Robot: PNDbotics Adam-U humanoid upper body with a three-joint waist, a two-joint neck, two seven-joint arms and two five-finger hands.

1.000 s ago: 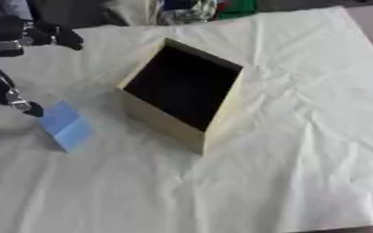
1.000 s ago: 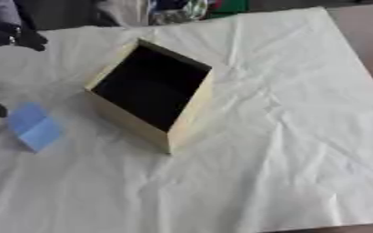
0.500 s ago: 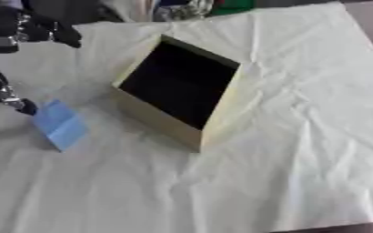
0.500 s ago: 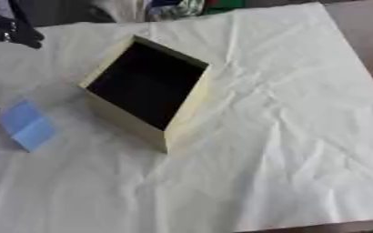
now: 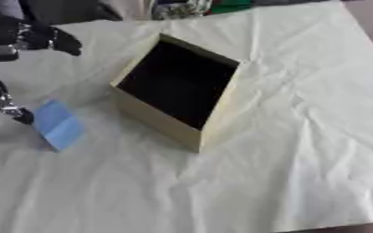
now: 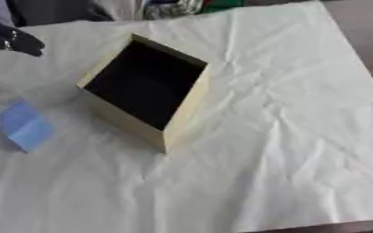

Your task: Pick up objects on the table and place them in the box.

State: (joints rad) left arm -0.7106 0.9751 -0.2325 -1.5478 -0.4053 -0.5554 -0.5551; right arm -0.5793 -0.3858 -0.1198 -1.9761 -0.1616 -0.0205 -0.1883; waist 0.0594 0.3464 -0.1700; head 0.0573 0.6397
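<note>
Left of the box (image 5: 176,88), blue object (image 5: 59,124) near left hand (image 5: 5,98), fingers seemingly spread open.

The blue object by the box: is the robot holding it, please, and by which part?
Cannot tell: left hand fingers are near the blue object's upper left edge.

You have a table covered with a wrinkled cream-white cloth (image 5: 301,136) that reaches almost to every edge; bare brown surface shows only at the right side. On the cloth stands an open pale wooden box with a dark inside (image 5: 178,88), turned at an angle. To its left, apart from it, lies a small light-blue rectangular object (image 5: 60,124).
</note>
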